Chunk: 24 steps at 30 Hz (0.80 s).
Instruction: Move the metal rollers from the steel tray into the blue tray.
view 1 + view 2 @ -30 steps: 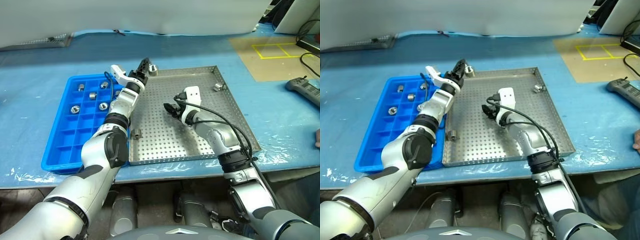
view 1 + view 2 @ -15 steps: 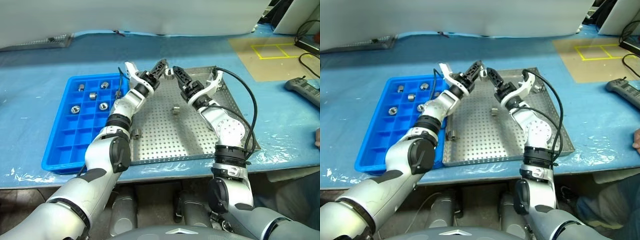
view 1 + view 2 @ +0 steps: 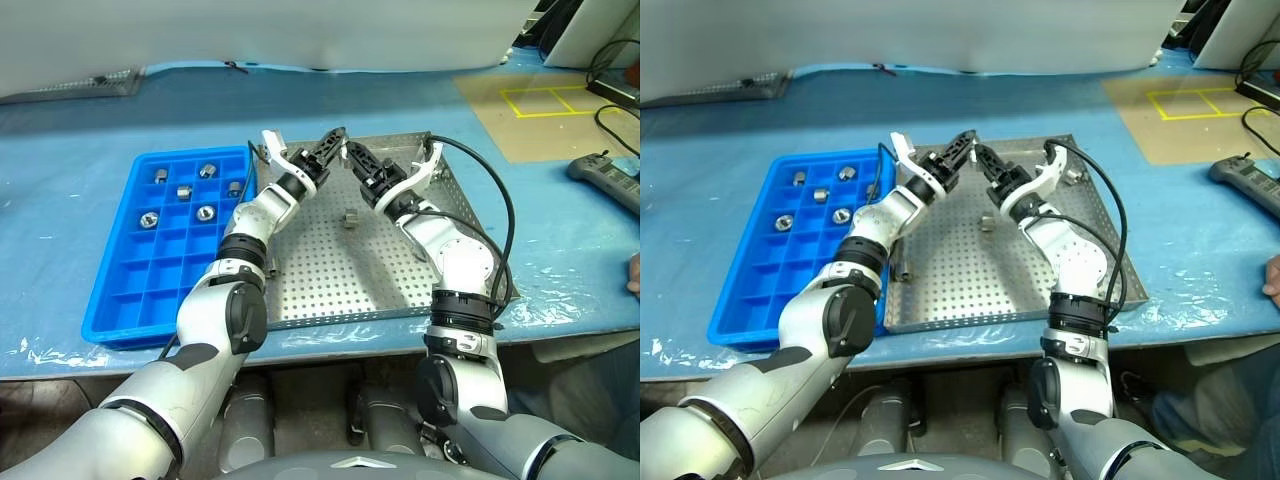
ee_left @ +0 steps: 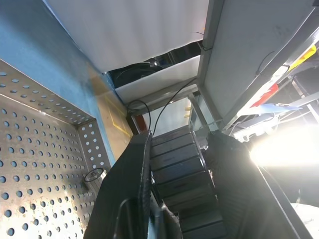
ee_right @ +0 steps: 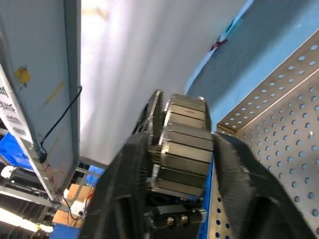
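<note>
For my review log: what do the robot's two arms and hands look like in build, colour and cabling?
Both arms are glossy silver-grey shells with black joint rings. Each ends in a white wrist bracket and a hand of two black fingers: left hand, right hand. The finger pads are ribbed grey blocks. A black cable loops from the right wrist along the forearm; a thinner one runs at the left wrist.

Lighting is bright and even in the head views, with soft shadows. The plastic sheet (image 3: pixel 560 305) at the table edge shows glare. In the left wrist view a strong light source (image 4: pixel 294 149) overexposes one side. Close finger surfaces appear blurred in both wrist views.
</note>
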Tool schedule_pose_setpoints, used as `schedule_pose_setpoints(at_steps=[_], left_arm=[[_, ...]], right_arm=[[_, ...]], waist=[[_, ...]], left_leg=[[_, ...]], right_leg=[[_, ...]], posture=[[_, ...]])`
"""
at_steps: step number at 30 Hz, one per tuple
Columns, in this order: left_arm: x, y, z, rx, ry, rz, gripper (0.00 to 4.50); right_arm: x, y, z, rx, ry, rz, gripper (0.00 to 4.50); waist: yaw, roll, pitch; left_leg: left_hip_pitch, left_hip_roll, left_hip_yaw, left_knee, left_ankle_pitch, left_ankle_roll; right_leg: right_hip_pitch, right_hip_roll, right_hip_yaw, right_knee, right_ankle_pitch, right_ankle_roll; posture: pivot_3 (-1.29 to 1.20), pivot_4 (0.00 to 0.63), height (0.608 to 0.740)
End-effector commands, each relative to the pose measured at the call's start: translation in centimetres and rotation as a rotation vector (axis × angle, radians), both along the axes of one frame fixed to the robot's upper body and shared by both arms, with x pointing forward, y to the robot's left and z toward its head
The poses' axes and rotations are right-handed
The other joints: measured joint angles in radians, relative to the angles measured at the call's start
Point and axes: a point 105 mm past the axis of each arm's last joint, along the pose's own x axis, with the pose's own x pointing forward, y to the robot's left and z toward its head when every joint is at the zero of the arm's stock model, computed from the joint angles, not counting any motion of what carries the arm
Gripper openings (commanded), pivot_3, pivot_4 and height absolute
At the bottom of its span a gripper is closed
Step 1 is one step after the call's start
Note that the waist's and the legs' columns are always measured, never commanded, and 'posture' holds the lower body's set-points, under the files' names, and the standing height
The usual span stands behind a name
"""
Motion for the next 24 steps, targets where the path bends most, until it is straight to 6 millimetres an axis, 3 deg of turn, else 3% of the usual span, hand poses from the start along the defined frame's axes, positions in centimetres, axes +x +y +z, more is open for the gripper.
schedule_pose_setpoints(at_steps=[1, 5, 8, 10, 12, 13, 15, 17, 19, 24], left_arm=[[0.1, 0.2, 2.1, -0.034, -0.06, 0.01, 1.4], [1.1, 1.9, 1.9, -0.088, -0.005, 0.103, 1.4], [3.0, 5.7, 0.9, -0.217, 0.154, 0.298, 1.4], [3.7, 8.1, 0.2, -0.305, 0.234, 0.391, 1.4], [3.8, 9.4, 0.4, -0.331, 0.234, 0.426, 1.4], [3.8, 9.5, 0.7, -0.325, 0.215, 0.424, 1.4], [3.8, 9.2, 1.6, -0.294, 0.163, 0.4, 1.4], [3.6, 8.8, 2.5, -0.264, 0.11, 0.376, 1.4], [3.4, 8.5, 3.3, -0.226, 0.057, 0.352, 1.4], [3.2, 8.8, 4.7, -0.194, -0.022, 0.324, 1.4]], right_arm=[[0.4, -1.1, 1.6, 0.035, -0.057, -0.069, 1.19], [0.8, -4.9, 4.0, 0.256, -0.124, -0.219, 1.19], [-0.1, -10.0, 6.8, 0.614, -0.231, -0.334, 1.19], [-0.8, -13.5, 7.3, 0.844, -0.277, -0.398, 1.19], [-1.0, -14.5, 7.3, 0.876, -0.291, -0.414, 1.19], [-1.0, -14.0, 7.4, 0.823, -0.288, -0.397, 1.19], [-0.1, -10.0, 6.8, 0.498, -0.233, -0.303, 1.19], [0.2, -5.3, 4.2, 0.102, -0.16, -0.178, 1.19], [-0.6, -2.5, 1.8, -0.119, -0.136, -0.062, 1.19], [-2.9, 0.1, -1.1, -0.358, -0.145, 0.12, 1.19]], waist=[[0.0, 0.0, 0.0], [0.0, 0.0, 0.0], [0.005, 0.0, 0.0], [0.005, 0.0, 0.0], [-0.004, 0.0, 0.0], [-0.005, 0.0, 0.0], [-0.003, 0.0, 0.0], [-0.002, 0.0, 0.0], [-0.001, 0.0, 0.0], [0.005, 0.0, 0.0]], left_leg=[[0.0, 0.0, 0.0, 0.0, 0.0, 0.0], [0.0, 0.0, 0.0, 0.0, 0.0, 0.0], [-0.001, 0.0, 0.0, 0.0, 0.0, 0.0], [-0.001, -0.001, 0.0, 0.0, -0.001, 0.001], [0.0, -0.002, 0.001, 0.001, -0.002, 0.003], [0.0, -0.002, 0.001, 0.001, -0.002, 0.003], [-0.001, -0.001, 0.0, 0.0, -0.002, 0.003], [-0.001, -0.001, 0.0, -0.001, 0.0, 0.003], [-0.001, -0.001, 0.0, -0.002, 0.002, -0.003], [0.0, -0.001, 0.0, -0.004, 0.004, -0.006]], right_leg=[[0.0, 0.0, 0.0, 0.0, 0.0, 0.0], [0.0, 0.0, 0.0, 0.0, 0.0, 0.0], [0.0, 0.0, 0.0, 0.0, 0.0, 0.0], [0.0, -0.002, -0.001, -0.001, 0.0, 0.0], [0.0, -0.003, 0.001, -0.001, 0.0, 0.0], [0.001, -0.002, 0.001, -0.002, 0.0, 0.001], [0.001, 0.001, 0.0, -0.003, 0.0, 0.001], [0.0, 0.002, -0.002, -0.001, 0.0, 0.0], [0.0, 0.002, -0.003, -0.002, 0.0, 0.0], [0.0, 0.0, -0.002, -0.003, 0.0, 0.001]], posture=[[-0.25, 0.15, 0.74], [-0.25, 0.15, 0.74], [-0.25, 0.15, 0.74], [-0.25, 0.15, 0.74], [-0.25, 0.15, 0.74], [-0.25, 0.15, 0.74], [-0.25, 0.15, 0.74], [-0.25, 0.15, 0.74], [-0.25, 0.15, 0.74], [-0.24, 0.15, 0.74]])
